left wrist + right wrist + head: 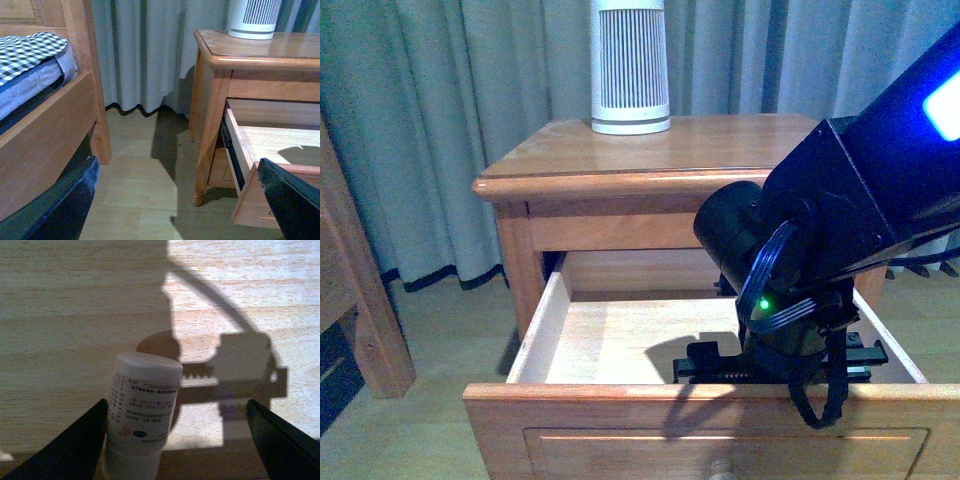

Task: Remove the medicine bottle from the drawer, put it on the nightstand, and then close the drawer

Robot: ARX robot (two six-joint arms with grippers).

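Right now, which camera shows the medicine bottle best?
The right wrist view: the medicine bottle is close-up between the right gripper's open fingers. In the front view the right arm hides it; the left wrist view shows only the drawer.

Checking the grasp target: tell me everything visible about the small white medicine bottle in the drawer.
The small white cylindrical medicine bottle, plastic-looking, carries a label of fine dark print with a green mark. It rests on the pale wood drawer floor between the fingers of the open right gripper, close against one dark finger, apart from the other. Pose unclear.
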